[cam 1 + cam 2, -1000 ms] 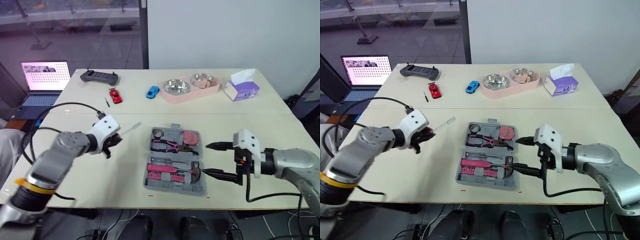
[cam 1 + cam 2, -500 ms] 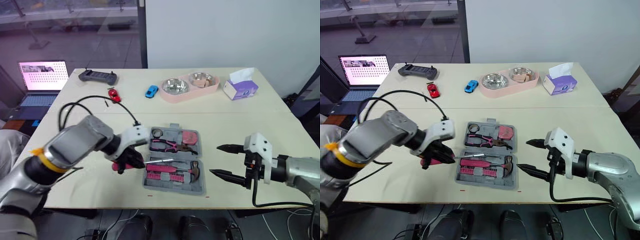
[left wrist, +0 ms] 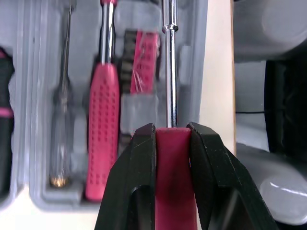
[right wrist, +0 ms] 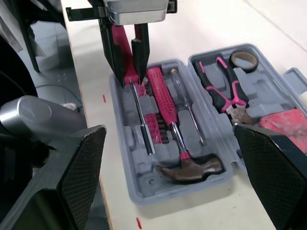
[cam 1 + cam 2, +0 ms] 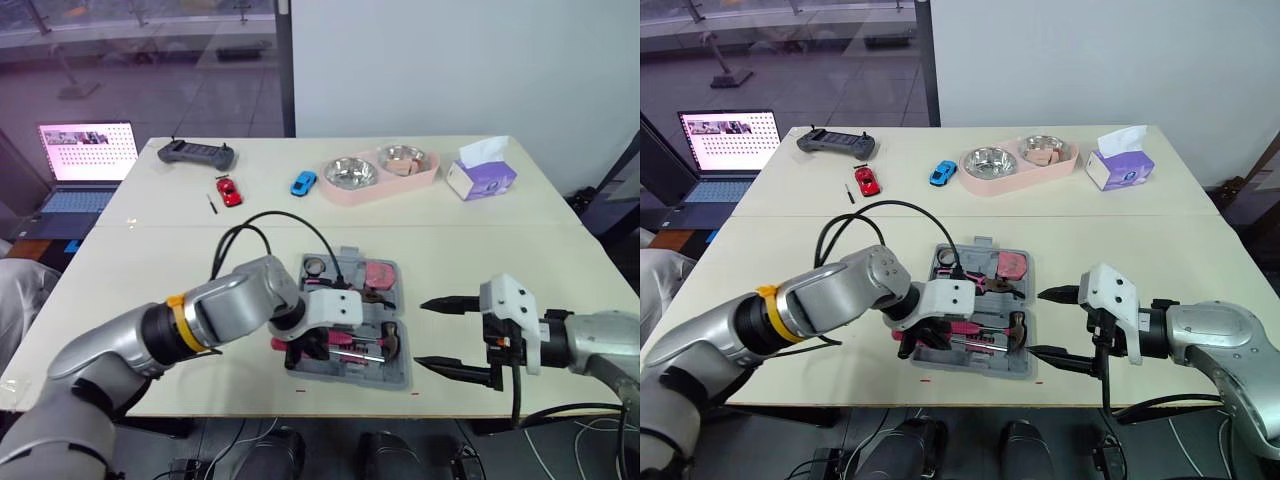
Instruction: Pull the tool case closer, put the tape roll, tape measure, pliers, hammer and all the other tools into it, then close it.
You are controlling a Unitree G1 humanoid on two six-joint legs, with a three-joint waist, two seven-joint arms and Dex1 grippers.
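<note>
On the cream table, a screwdriver is pinched by the left gripper over the tool case, beside the spread right gripper.

laptop screen: rows of tiny marks, too small to read
tissue box: purple print, no legible word
tool case: no readable lettering, brand or number
tools inside: no legible markings
</note>
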